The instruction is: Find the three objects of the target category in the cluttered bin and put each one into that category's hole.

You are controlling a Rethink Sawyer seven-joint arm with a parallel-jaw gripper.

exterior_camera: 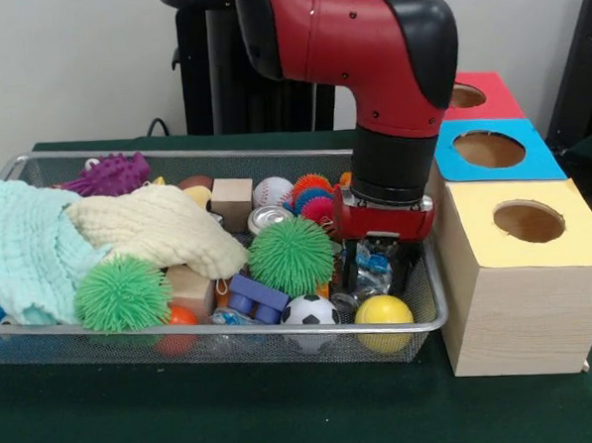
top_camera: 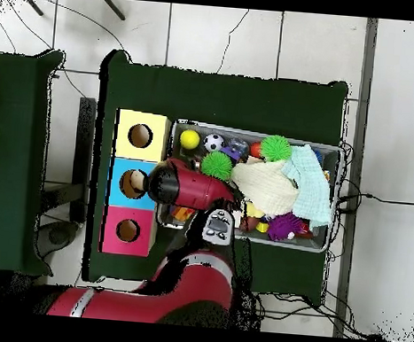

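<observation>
The wire mesh bin is full of toys and cloths; it also shows in the overhead view. My gripper is lowered into the bin's right end, beside the boxes, among clear and blue shiny pieces. A yellow ball and a small soccer ball lie just in front of it, a green spiky ball to its left. Three wooden boxes stand beside the bin, each with a round hole: yellow top, blue top, red top. In the overhead view the arm hides the gripper.
A mint cloth and a cream cloth cover the bin's left half. A second green spiky ball, a purple spiky toy, wooden blocks, a baseball and a blue brick lie around them.
</observation>
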